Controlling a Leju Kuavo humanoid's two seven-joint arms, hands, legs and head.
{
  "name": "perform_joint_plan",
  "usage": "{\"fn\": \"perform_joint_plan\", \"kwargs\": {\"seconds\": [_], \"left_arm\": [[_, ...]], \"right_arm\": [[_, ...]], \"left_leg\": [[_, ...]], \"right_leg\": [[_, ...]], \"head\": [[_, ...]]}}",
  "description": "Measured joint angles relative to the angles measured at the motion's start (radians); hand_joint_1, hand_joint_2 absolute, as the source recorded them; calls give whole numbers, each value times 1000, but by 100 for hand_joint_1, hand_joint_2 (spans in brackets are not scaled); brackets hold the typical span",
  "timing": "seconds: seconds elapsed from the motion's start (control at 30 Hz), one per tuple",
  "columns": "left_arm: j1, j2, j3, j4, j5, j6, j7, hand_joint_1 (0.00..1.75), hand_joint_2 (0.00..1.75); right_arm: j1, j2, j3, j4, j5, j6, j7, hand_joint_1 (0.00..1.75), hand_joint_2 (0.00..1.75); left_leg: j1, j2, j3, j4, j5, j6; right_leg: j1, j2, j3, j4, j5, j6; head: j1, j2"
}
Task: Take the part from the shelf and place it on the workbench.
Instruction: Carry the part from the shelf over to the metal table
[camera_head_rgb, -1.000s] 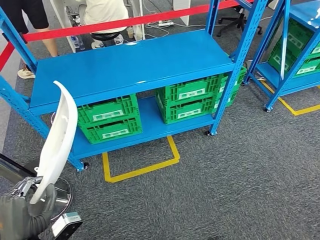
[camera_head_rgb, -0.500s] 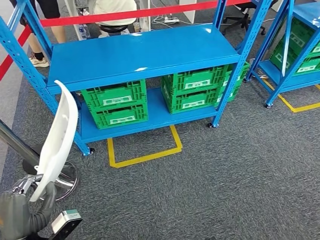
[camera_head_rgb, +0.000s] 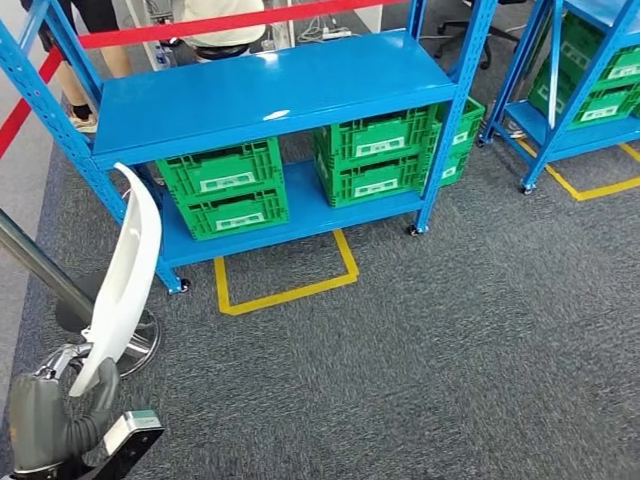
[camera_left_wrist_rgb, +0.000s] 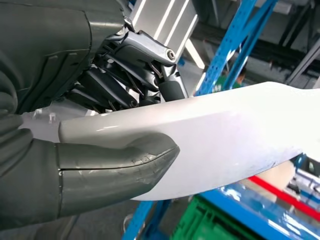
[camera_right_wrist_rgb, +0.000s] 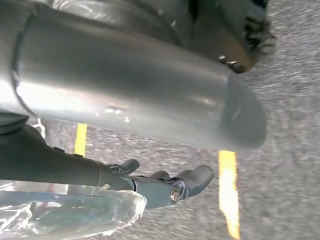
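The part (camera_head_rgb: 124, 280) is a long, curved white plastic shell, standing upright at the lower left of the head view. My left hand (camera_head_rgb: 53, 420) grips its lower end. In the left wrist view the grey thumb (camera_left_wrist_rgb: 113, 167) presses on the white part (camera_left_wrist_rgb: 234, 135) and the darker fingers (camera_left_wrist_rgb: 113, 85) lie behind it. My right hand (camera_right_wrist_rgb: 151, 100) hangs over the grey carpet with its fingers apart and nothing in it. The blue shelf (camera_head_rgb: 264, 95) stands ahead, apart from the part.
Green crates (camera_head_rgb: 226, 190) (camera_head_rgb: 370, 155) fill the shelf's lower level. A second blue shelf (camera_head_rgb: 558, 100) stands at the right. Yellow tape (camera_head_rgb: 287, 290) marks the carpet. A chrome post base (camera_head_rgb: 140, 345) sits beside my left hand. A red barrier (camera_head_rgb: 189, 25) and people's legs (camera_head_rgb: 106, 40) are behind the shelf.
The whole picture has shifted, so the camera has moved; the shelf now sits higher in view. My left hand still holds the white part upright.
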Motion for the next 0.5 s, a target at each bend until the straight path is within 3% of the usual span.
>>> {"fn": "perform_joint_plan", "kwargs": {"seconds": [0.03,0.1,0.17,0.23,0.27,0.37,0.43,0.5], "left_arm": [[-8,-3,1,9,13,-11,-11,175,175],[-22,-8,1,26,39,-32,-32,175,175],[-34,-12,1,40,63,-49,-48,175,175],[-47,-16,1,52,85,-61,-59,175,175],[-55,-18,1,58,94,-67,-62,175,175],[-76,-23,1,76,111,-79,-71,175,175],[-84,-24,7,87,116,-81,-74,175,175],[-87,-25,20,97,125,-82,-75,175,175]], "right_arm": [[2,0,-3,1,-6,-1,0,0,0],[6,0,-8,2,-18,-3,-1,0,0],[9,0,-13,2,-30,-5,-6,0,0],[9,2,-18,3,-39,-8,-12,0,0],[9,3,-20,3,-42,-9,-14,0,0],[13,2,-24,7,-46,-17,-19,0,0],[17,1,-25,11,-44,-22,-23,0,0],[19,1,-25,17,-49,-27,-19,0,0]], "left_leg": [[0,0,-5,58,-11,0],[0,-2,15,99,41,6],[-2,-25,94,5,97,21],[-4,-62,190,-144,85,37],[-5,-72,218,-192,71,42],[-2,-46,226,-236,61,48],[3,-22,216,-246,71,56],[1,1,203,-246,81,61]], "right_leg": [[2,3,-16,2,12,0],[6,12,-46,9,34,0],[8,27,-72,15,53,3],[10,45,-89,20,70,10],[9,54,-96,21,79,16],[8,69,-123,30,93,33],[8,46,-163,94,49,41],[5,21,-220,231,-25,50]], "head": [[0,0],[0,0],[0,0],[0,0],[0,0],[0,0],[7,0],[14,0]]}}
